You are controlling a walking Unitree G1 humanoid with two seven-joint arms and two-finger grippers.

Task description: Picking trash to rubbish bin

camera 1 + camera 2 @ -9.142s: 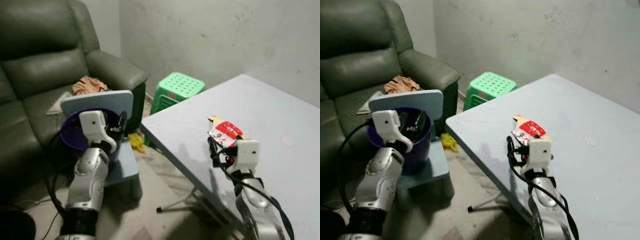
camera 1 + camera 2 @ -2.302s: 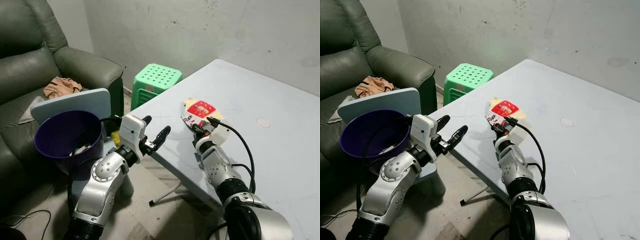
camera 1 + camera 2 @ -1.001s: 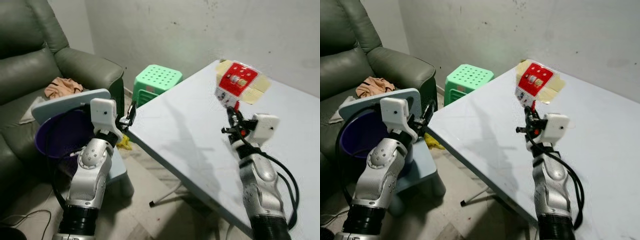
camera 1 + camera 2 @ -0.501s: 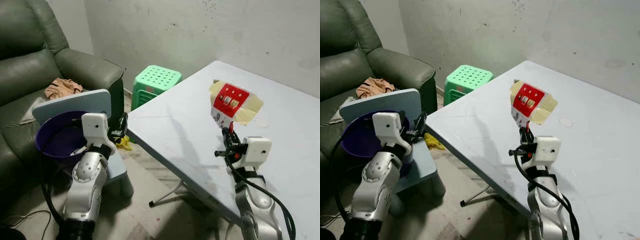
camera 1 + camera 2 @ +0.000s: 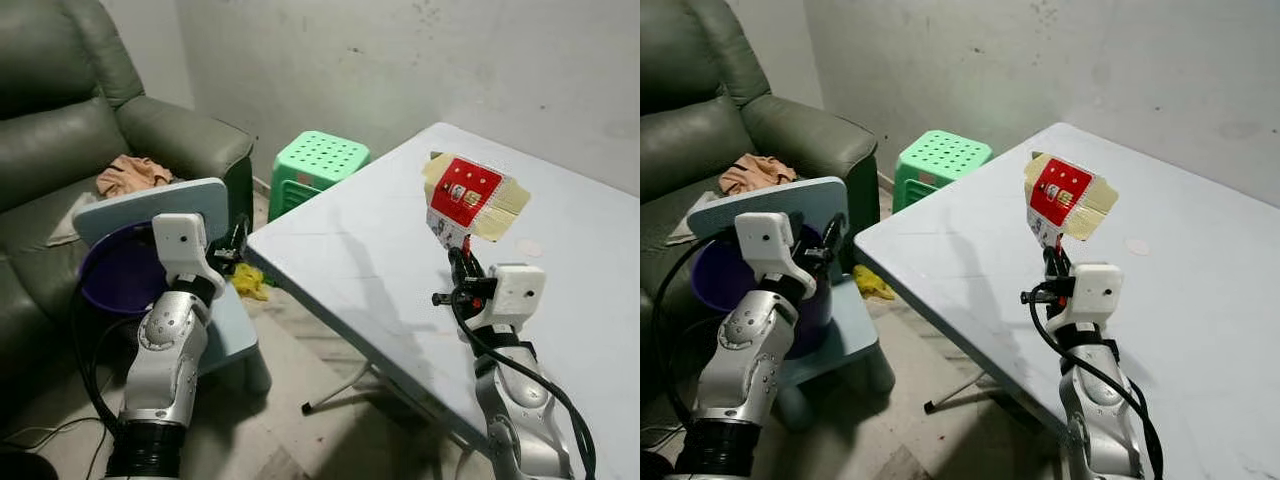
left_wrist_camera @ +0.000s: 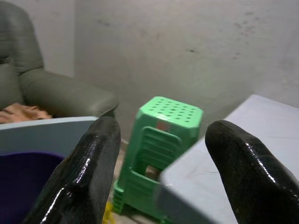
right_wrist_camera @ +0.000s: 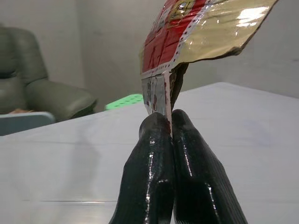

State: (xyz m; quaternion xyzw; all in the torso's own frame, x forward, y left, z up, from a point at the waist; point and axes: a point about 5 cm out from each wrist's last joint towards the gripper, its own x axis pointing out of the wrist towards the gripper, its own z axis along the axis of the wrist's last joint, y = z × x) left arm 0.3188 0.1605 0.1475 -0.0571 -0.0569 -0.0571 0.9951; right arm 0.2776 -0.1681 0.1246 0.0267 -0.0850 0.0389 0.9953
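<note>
Raised since earlier frames, the right hand (image 5: 461,262) pinches the red-and-yellow wrapper (image 5: 472,197) upright above the worktop (image 5: 360,260). Left wrist view: left hand (image 6: 161,172) open near the purple bin (image 6: 18,186). Right wrist view: fingers (image 7: 152,158) clamp the wrapper's edge.

one red and yellow wrapper (image 5: 470,200) in the air over one pale blue bench (image 5: 380,260). one purple bin (image 5: 115,275) to the left, on one small blue stool (image 5: 232,335), and one green plastic stool (image 5: 318,162) further back. one green sofa (image 5: 60,130) with one crumpled cloth (image 5: 132,172) on it. one yellow scrap (image 5: 246,283) on the floor. two grippers: one left gripper (image 6: 159,158), one right gripper (image 7: 168,122).
</note>
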